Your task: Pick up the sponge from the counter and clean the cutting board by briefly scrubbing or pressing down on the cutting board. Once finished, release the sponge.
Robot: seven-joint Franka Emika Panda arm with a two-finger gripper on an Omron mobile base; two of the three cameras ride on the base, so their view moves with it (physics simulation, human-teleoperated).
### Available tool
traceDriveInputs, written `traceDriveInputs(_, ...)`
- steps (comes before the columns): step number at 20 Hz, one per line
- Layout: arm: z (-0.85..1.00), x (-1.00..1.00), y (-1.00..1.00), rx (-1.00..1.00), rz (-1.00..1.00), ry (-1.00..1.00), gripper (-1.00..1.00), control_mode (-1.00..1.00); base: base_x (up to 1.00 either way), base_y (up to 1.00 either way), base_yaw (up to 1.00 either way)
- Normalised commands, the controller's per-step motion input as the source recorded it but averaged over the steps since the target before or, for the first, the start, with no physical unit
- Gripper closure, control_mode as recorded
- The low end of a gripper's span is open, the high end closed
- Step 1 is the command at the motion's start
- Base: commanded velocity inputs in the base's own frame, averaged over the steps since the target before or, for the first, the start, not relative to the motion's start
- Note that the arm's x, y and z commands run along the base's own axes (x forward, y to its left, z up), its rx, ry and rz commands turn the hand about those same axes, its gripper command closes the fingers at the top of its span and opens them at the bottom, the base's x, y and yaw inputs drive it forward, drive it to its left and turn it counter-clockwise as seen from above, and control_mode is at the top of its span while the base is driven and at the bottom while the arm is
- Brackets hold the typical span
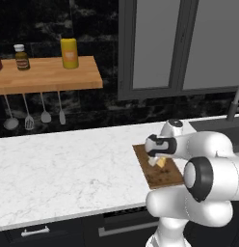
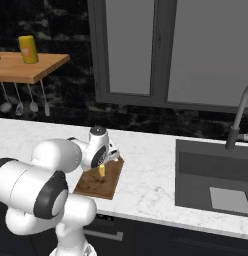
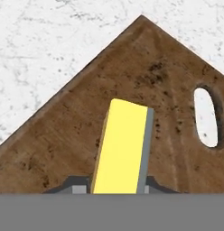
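The yellow sponge, with a grey layer on its right face, stands on edge between the fingers of my gripper, which is shut on it. Right below lies the dark brown cutting board, its handle slot to the right in the hand view. From the base views the sponge hangs from the gripper just over the middle of the board; whether it touches the wood I cannot tell. The board rests near the front edge of the white marble counter.
A dark sink with a faucet lies to the board's right. On the back wall hangs a wooden shelf carrying a yellow bottle, with utensils dangling beneath. Bare counter stretches to the left.
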Motion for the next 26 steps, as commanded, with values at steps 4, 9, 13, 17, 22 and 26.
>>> traceDriveInputs(4, -0.06, 0.0, -0.63, 0.0, 0.0, -0.12, 1.0, -1.0, 0.0, 0.0, 0.0)
traceDriveInputs(9, 0.0, -0.02, -0.44, 0.0, 0.0, -0.05, 1.0, -1.0, 0.0, 0.0, 0.0)
traceDriveInputs(13, 0.0, -0.01, 0.0, 0.01, 0.0, 0.05, 1.0, -1.0, 0.0, 0.0, 0.0)
traceDriveInputs(17, 0.0, -0.01, 0.14, 0.01, 0.0, 0.17, 1.0, -1.0, 0.0, 0.0, 0.0)
traceDriveInputs(22, 0.0, -0.4, 0.26, 0.02, 0.0, 0.18, 1.0, -1.0, 0.0, 0.0, 0.0)
traceDriveInputs(26, 0.0, -0.77, 0.26, 0.02, 0.0, 0.11, 1.0, -1.0, 0.0, 0.0, 0.0)
